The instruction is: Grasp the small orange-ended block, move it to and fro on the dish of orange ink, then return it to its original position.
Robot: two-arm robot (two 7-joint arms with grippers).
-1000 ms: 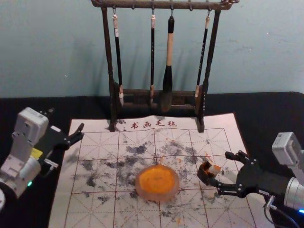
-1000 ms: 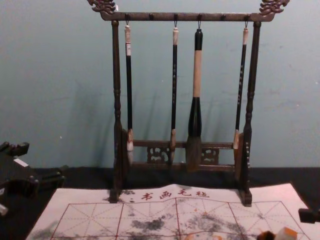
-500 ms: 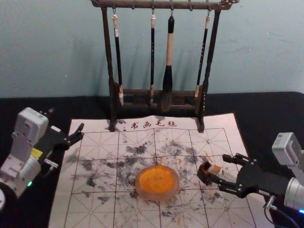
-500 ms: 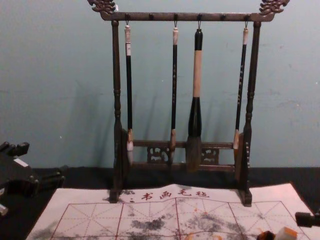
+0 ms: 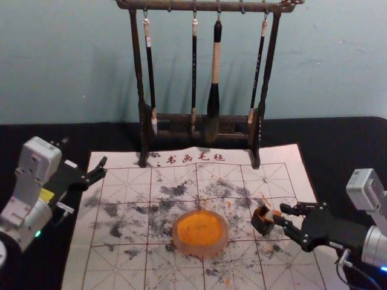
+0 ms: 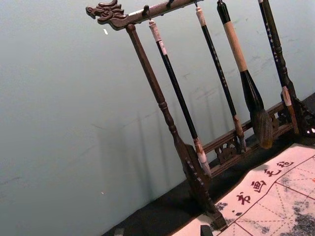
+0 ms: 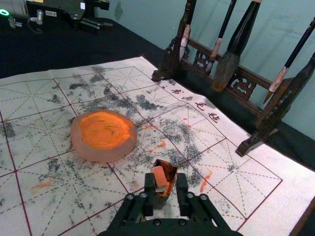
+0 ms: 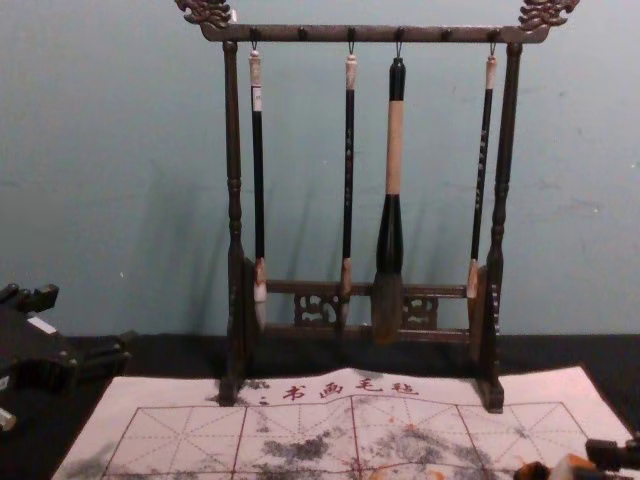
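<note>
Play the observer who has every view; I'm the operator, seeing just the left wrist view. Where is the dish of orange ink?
Observer: The dish of orange ink sits near the middle of the mat.
Operator: And the orange-ended block?
Observer: The block is to the dish's right, apart from it.
Operator: Is the right end effector near it?
Observer: Yes; the right end effector has its fingers apart, one each side of the block's orange end.

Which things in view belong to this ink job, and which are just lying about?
For the job:
Orange-ended block
Dish of orange ink
Right gripper, jaws open around the block

Just there:
Rack with four hanging brushes
Gridded mat under the dish
Dark box beside the block, role unclear
Left gripper, idle at left
</note>
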